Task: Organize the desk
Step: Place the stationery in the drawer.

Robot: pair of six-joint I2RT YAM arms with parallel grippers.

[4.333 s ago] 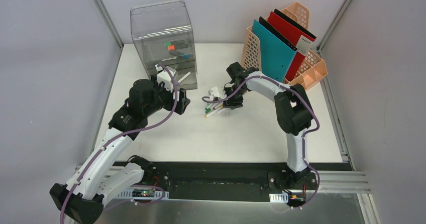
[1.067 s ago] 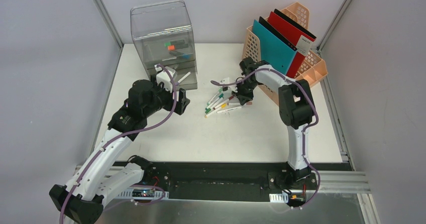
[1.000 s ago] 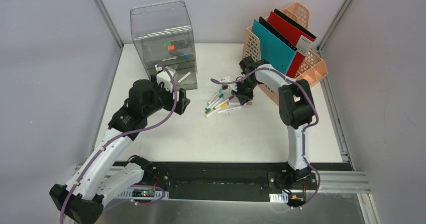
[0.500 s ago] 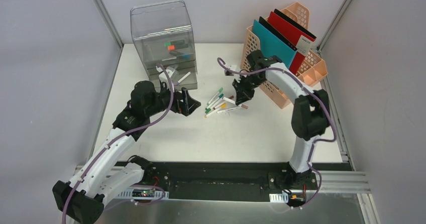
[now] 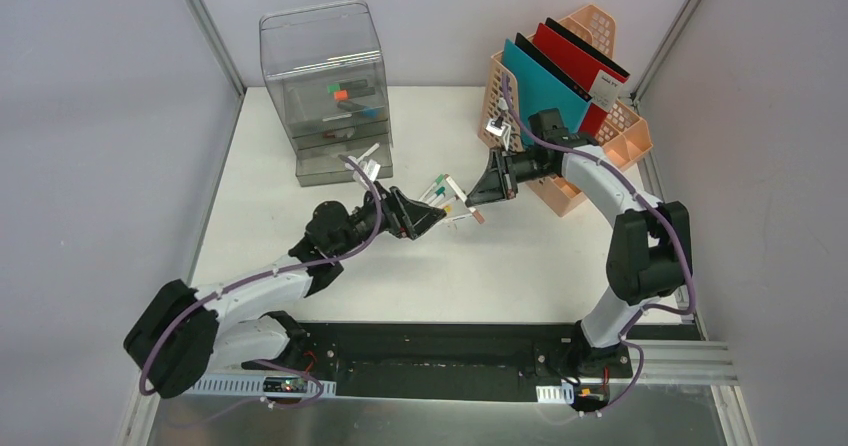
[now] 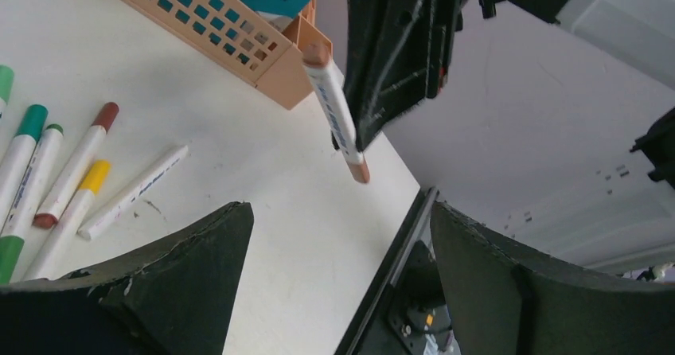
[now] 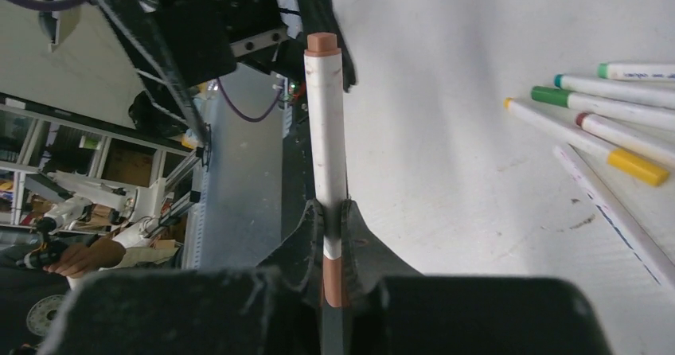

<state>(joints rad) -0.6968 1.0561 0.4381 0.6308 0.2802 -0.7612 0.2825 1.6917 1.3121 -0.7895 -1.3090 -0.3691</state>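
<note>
Left gripper [image 5: 428, 217]: shifted from beside the clear drawer unit [image 5: 325, 76] to the loose markers [image 5: 437, 188] in the middle of the desk [image 5: 520, 266]; jaws wide, nothing held.

Right gripper [image 5: 480, 194]: lifted off that pile, clamped on one brown-capped marker [image 7: 326, 148], just beside the peach file basket [image 5: 612, 138] at far right.

Sorting evidently underway; remaining markers not yet collected.

Surface [image 5: 500, 266]: flat white rectangular top, lying level, far larger than anything on it.
Finish: matte white, with a few faint dark scuffs and specks in the wrist views.
Near edge: black and aluminium rail [image 5: 440, 351] along its width.
Setting: grey walls [image 5: 100, 116] close off the left, far and right sides.
</note>
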